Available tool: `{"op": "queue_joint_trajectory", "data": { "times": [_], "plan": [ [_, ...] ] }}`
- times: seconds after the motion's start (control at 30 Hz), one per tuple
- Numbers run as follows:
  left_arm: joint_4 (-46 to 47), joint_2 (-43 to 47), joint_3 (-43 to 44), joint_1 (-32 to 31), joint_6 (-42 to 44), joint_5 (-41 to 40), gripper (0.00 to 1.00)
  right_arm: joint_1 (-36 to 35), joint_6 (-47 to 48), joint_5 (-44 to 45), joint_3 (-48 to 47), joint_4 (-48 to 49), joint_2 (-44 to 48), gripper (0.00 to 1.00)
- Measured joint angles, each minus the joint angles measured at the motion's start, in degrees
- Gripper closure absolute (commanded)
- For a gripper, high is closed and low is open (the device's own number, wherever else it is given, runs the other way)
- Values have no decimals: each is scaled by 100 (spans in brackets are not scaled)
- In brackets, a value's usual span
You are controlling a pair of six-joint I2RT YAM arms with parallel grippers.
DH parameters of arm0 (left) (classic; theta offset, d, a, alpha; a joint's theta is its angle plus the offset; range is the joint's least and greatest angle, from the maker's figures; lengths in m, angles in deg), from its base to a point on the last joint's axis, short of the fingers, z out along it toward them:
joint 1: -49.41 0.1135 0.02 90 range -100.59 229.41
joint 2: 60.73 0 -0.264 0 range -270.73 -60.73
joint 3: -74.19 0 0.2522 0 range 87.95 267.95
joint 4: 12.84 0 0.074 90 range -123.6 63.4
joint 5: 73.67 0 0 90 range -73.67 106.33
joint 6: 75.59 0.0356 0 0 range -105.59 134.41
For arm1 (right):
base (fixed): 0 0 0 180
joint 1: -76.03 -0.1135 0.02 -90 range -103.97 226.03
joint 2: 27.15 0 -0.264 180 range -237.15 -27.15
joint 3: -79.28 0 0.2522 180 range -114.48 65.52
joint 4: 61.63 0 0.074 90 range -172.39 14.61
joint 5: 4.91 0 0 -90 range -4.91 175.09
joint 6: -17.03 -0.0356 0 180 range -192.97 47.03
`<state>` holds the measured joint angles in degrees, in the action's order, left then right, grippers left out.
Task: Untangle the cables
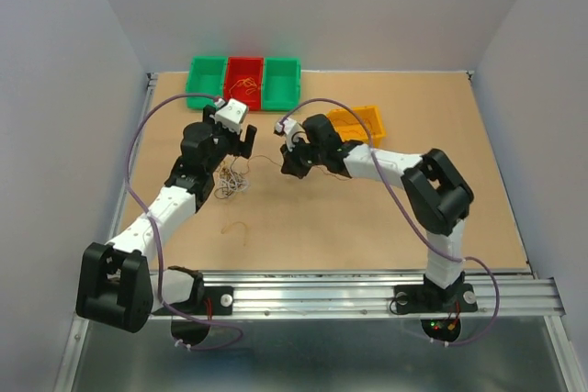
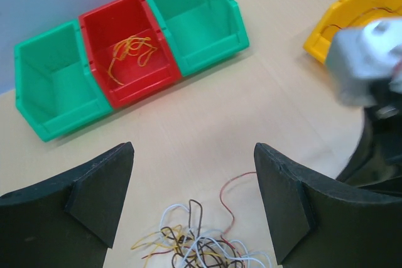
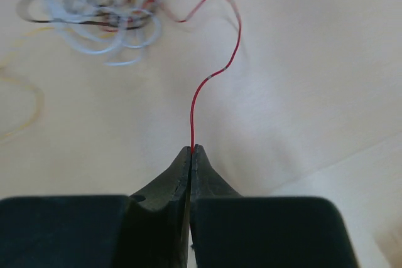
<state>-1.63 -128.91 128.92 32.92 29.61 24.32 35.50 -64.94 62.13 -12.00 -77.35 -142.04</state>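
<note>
A tangle of thin white, brown, yellow and red cables (image 1: 233, 179) lies on the table; it also shows in the left wrist view (image 2: 201, 243) and the right wrist view (image 3: 100, 4). My left gripper (image 2: 193, 199) is open and hovers high above the table, touching nothing. My right gripper (image 3: 191, 150) is shut partway along the red cable (image 3: 217, 67), which curves from the jaws back into the tangle. A single orange cable (image 2: 129, 51) lies in the red bin (image 2: 129, 23). A thin yellowish cable (image 1: 237, 229) lies alone nearer the front.
Two green bins (image 1: 208, 75) (image 1: 281, 80) flank the red bin (image 1: 244, 71) at the back. A yellow bin (image 1: 360, 122) stands behind the right arm; it also shows in the left wrist view (image 2: 358, 17). The right wrist (image 2: 370, 61) is close to my left gripper.
</note>
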Motion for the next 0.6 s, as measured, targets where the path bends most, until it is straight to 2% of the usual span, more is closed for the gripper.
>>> {"op": "queue_joint_trajectory", "data": {
  "times": [0.1,0.27,0.43,0.6],
  "plan": [
    [4,116,-157,0,44,601,11,0,-155,-601,772,444,1117,99],
    [17,516,-348,0,61,1611,9,-4,-474,-1134,1281,1097,2487,99],
    [177,1106,-570,37,0,2487,9,-4,-1034,-1266,1705,1775,3163,99],
    [463,1611,-721,118,-212,3008,9,-4,-1550,-1281,2120,2306,3526,99]
  ]
}}
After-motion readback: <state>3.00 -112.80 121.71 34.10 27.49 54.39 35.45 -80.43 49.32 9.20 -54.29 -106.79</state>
